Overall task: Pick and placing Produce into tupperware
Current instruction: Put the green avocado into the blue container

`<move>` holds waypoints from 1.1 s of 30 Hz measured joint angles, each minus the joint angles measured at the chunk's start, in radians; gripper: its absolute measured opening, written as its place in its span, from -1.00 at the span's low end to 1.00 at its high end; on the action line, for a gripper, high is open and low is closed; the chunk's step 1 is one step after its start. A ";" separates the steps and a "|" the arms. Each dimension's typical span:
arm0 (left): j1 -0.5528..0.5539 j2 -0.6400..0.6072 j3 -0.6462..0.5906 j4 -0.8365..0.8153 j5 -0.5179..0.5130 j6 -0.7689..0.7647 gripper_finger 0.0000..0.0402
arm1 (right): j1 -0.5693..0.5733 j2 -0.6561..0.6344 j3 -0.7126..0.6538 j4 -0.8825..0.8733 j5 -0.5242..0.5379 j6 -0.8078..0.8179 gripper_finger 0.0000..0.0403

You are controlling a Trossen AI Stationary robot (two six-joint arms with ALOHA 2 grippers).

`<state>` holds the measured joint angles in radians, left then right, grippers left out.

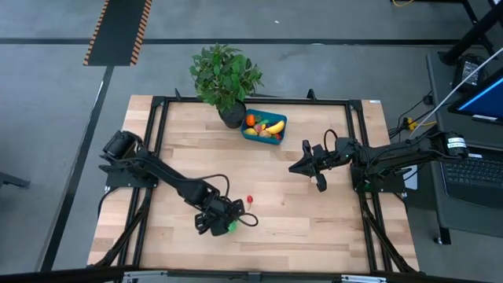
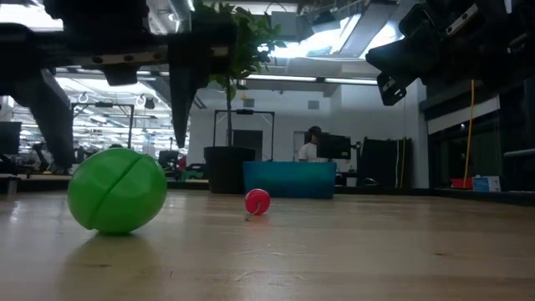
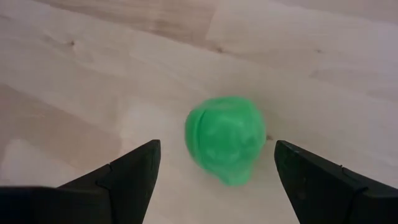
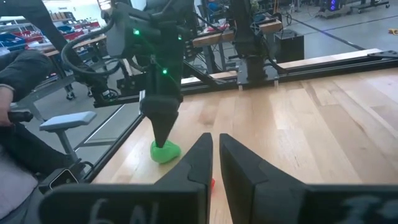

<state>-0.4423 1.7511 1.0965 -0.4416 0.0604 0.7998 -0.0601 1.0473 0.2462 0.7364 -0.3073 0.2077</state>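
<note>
The surface (image 1: 314, 228) is bare wood, with a plant (image 1: 224, 75) at its far edge and the tupperware (image 1: 264, 127) just beside the pot, already holding some produce. My left pincer (image 3: 214, 171) hangs spread wide over the green piece (image 3: 225, 147), fingers either side, not touching it. My right pincer (image 4: 215, 162) waits pressed together, mid-surface, well apart. A small red piece (image 1: 250, 200) lies near the green one. The risk, I judge: the green piece is round and smooth, so closing off-centre could squirt it away, perhaps into the red piece.
</note>
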 joint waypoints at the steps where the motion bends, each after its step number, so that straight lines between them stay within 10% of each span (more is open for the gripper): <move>1: 0.006 0.006 0.000 0.007 0.014 0.000 0.53 | 0.000 0.000 0.000 0.000 0.000 0.000 -0.83; 33: 0.051 0.081 -0.001 0.049 0.194 -0.011 0.54 | 0.000 0.000 0.000 -0.001 0.000 -0.004 -0.83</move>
<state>-0.3914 1.8323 1.0955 -0.3930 0.2544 0.7887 -0.0601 1.0473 0.2459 0.7359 -0.3073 0.2035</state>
